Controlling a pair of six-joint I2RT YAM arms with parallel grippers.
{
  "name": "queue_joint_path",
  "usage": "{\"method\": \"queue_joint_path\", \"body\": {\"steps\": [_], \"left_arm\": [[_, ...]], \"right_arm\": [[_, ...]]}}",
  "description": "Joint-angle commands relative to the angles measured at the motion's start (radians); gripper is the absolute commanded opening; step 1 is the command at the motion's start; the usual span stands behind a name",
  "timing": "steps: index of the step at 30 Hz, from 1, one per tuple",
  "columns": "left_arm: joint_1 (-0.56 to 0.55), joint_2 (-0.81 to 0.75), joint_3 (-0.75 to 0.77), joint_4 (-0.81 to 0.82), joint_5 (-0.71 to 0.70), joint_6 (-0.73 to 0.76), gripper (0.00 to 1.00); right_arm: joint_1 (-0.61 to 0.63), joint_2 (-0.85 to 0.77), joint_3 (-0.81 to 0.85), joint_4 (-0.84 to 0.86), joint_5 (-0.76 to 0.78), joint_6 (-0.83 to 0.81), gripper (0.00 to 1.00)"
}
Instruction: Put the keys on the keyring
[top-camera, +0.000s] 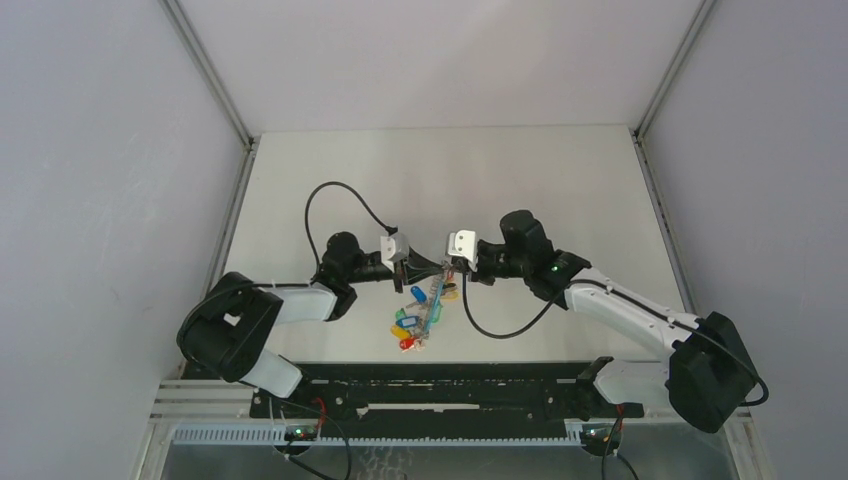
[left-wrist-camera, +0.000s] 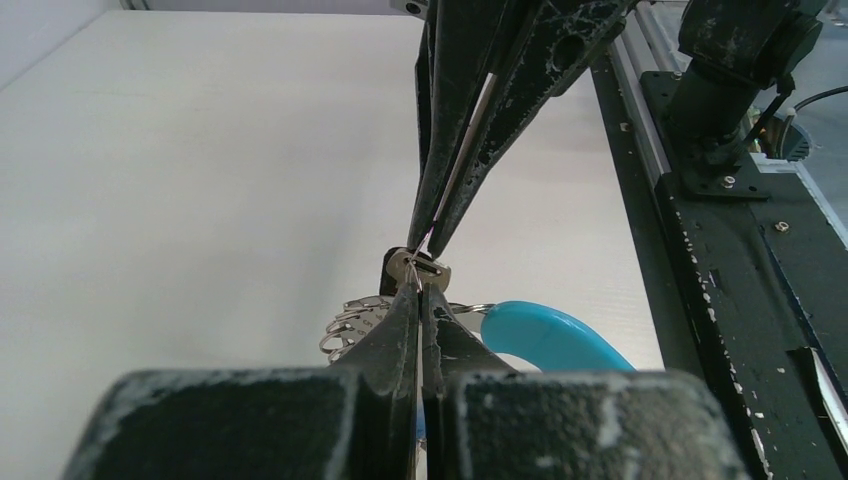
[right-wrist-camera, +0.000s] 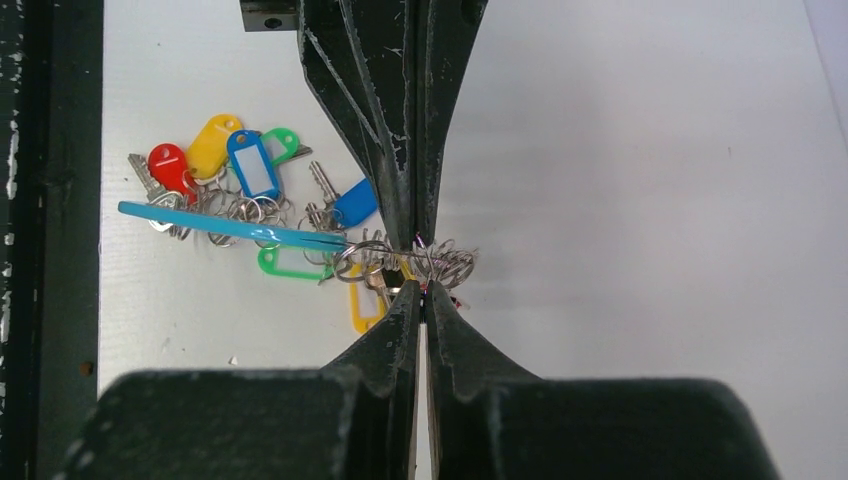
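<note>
The left gripper (left-wrist-camera: 418, 298) is pressed together with no gap left between its fingers, and its tips are closed on the silvery chain-like edge of the keyring (right-wrist-camera: 400, 262). The right gripper (right-wrist-camera: 422, 296) is likewise pressed shut, and the same edge is pinched by its tips from the opposite side, so that the two pairs of tips are brought almost point to point. A small silvery metal piece (left-wrist-camera: 416, 268) is caught right between them; what it is cannot be told. The keyring is held up between the two grippers, over the near half of the desk (top-camera: 450, 180), midway between its side edges. Its turquoise segment (right-wrist-camera: 230, 224) is seen edge-on, stretched from the tips toward the near edge. The keys (right-wrist-camera: 250, 170) are gathered beside that segment: red, yellow, blue and green heads are bunched together, and a green tag and a yellow one are found closer to the tips. Small rings (right-wrist-camera: 240, 208) are tangled among them; which keys are threaded on the keyring cannot be told.
</note>
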Motion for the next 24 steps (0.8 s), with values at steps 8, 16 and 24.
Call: {"method": "queue_joint_path", "body": {"steps": [8, 16, 24], "left_arm": [[-0.006, -0.005, -0.005, 0.123, 0.049, -0.019, 0.00], [-0.006, -0.006, -0.011, 0.139, 0.038, -0.023, 0.00], [-0.001, -0.009, -0.026, 0.188, -0.016, -0.060, 0.00]], "right_arm": [[-0.043, 0.057, 0.109, -0.047, -0.213, -0.044, 0.00], [-0.049, 0.089, 0.142, -0.107, -0.271, -0.075, 0.00], [-0.048, 0.121, 0.174, -0.172, -0.267, -0.100, 0.00]]}}
